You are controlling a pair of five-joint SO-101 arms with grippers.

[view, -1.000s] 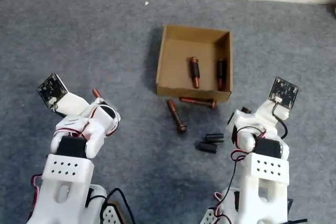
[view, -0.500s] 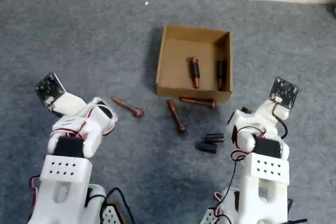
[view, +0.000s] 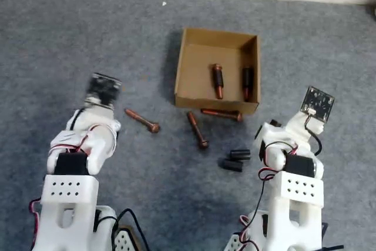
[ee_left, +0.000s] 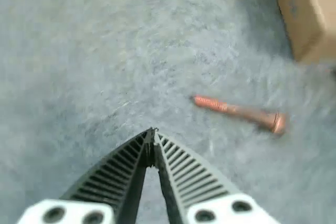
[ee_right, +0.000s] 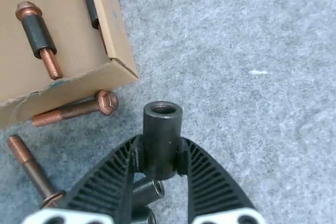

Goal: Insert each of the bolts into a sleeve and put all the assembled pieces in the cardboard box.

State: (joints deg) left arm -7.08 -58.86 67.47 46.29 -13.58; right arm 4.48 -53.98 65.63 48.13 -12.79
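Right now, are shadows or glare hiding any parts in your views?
High view: the cardboard box throws a soft shadow leftward onto the carpet, covering no part; the assembled pieces inside are plainly lit. Right wrist view: even light, no glare on the sleeve in the right hand. Left wrist view: the loose bolt lies in open light, unshadowed.

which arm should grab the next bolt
Left. The left gripper is empty with a loose bolt lying just ahead of it; the right gripper is shut on a sleeve.
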